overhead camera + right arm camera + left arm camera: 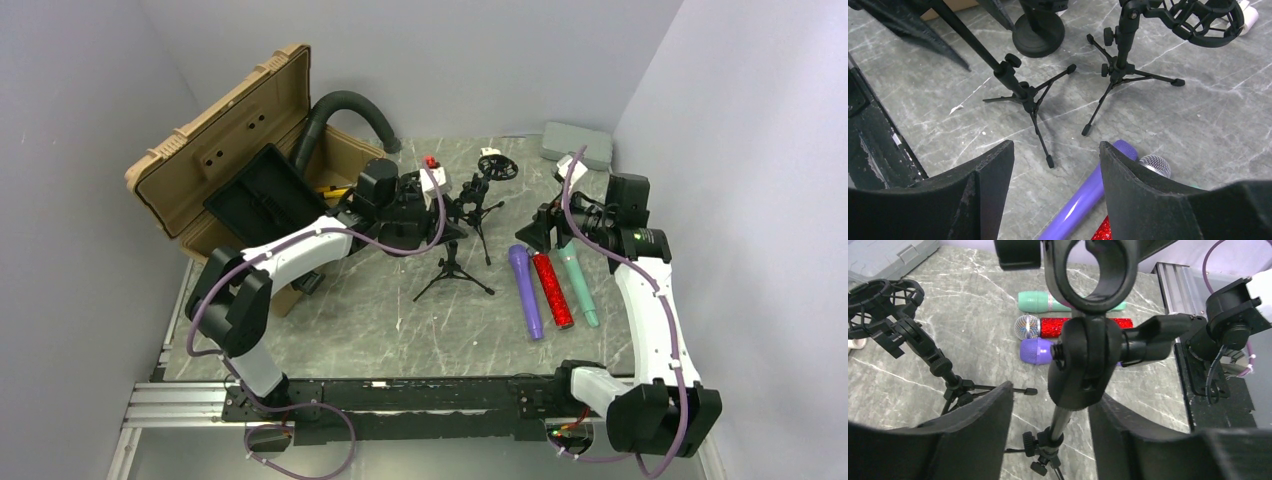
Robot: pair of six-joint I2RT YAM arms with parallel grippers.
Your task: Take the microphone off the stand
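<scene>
Grey marbled counter (400, 330), three microphones (552, 290) lying side by side at right, the stand's clip (1083, 365) bare: left tool (1050, 395) straddles it about half open, likely to brace it, while the right tool (1055, 145), also released, hovers just over the purple microphone (1078, 202).

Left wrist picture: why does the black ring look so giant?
In the left wrist view the clip ring sits right by the lens, so it looms over the purple microphone behind; in the top external view the same stand looks small.
</scene>
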